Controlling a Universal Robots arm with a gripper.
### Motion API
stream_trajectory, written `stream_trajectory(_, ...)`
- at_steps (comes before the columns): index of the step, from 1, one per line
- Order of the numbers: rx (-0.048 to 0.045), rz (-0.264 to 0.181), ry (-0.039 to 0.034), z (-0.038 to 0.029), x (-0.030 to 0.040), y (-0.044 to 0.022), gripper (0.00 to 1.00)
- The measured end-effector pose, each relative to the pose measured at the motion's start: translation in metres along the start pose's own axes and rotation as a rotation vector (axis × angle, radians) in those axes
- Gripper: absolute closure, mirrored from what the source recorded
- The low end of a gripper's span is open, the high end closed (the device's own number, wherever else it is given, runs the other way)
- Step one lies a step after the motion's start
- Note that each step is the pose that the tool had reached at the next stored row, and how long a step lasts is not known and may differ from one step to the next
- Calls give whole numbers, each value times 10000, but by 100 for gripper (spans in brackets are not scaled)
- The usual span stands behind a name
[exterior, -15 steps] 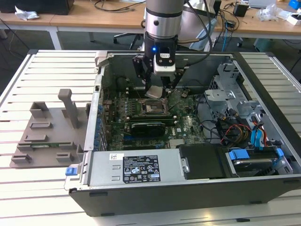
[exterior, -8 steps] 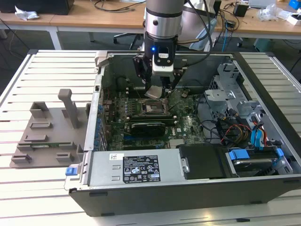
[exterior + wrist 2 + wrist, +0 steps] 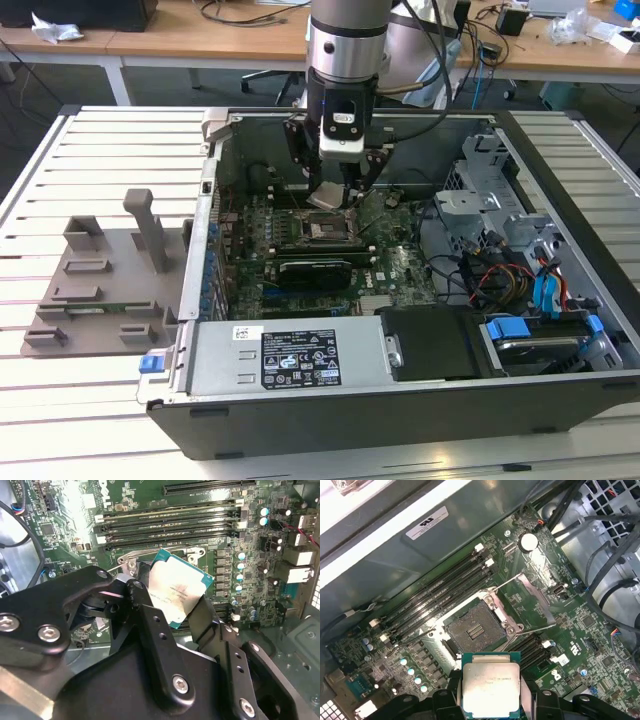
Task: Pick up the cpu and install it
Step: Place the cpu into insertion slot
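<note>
Cpu (image 3: 491,689) sits clamped by its edges in the claw (image 3: 491,696), above the socket (image 3: 474,628).

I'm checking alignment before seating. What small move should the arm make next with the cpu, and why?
Probably square the cpu to the open socket before lowering: the jaws hold it clear of the socket, and in the first wrist view its edges look skewed against the socket's frame.

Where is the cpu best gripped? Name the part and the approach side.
Grip two opposite edges of the cpu, coming from above its metal top. It is a thin flat square, so only its rim offers parallel faces; the gripper is shut on it that way, near the open socket.
</note>
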State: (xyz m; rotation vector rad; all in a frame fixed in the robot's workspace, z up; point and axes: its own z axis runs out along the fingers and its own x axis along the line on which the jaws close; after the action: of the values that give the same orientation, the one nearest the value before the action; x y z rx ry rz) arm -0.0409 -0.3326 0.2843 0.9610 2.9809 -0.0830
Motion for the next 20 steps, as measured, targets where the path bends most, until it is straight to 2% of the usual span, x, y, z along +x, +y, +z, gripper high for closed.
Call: stream_trajectory(20,25,1057,51,2,0,0,45)
